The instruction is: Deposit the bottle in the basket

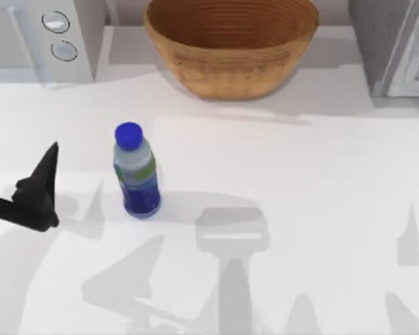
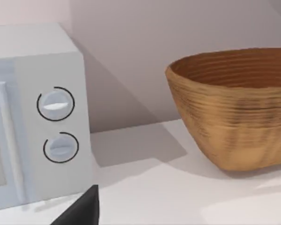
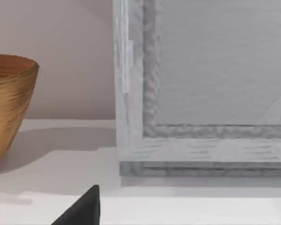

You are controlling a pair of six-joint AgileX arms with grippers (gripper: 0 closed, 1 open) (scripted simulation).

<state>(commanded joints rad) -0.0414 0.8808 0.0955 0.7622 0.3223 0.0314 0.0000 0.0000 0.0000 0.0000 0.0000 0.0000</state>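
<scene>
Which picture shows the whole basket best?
The top view: the basket sits at the back of the table, with all but the back of its rim and part of its ribbed inside visible from above. The left wrist view shows much of its side, cut off at the picture's edge. The right wrist view catches just a slice of its wall.

From my right wrist I see the basket [image 3: 9, 103] on the white counter [image 3: 61, 173], near a grey framed cabinet [image 3: 201, 93].

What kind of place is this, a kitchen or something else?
Probably a rendered kitchen counter: a white microwave with two round dials stands at the back left, a large tan woven wicker basket at the back, and a small clear plastic bottle with a blue cap stands upright on the white tabletop.
</scene>
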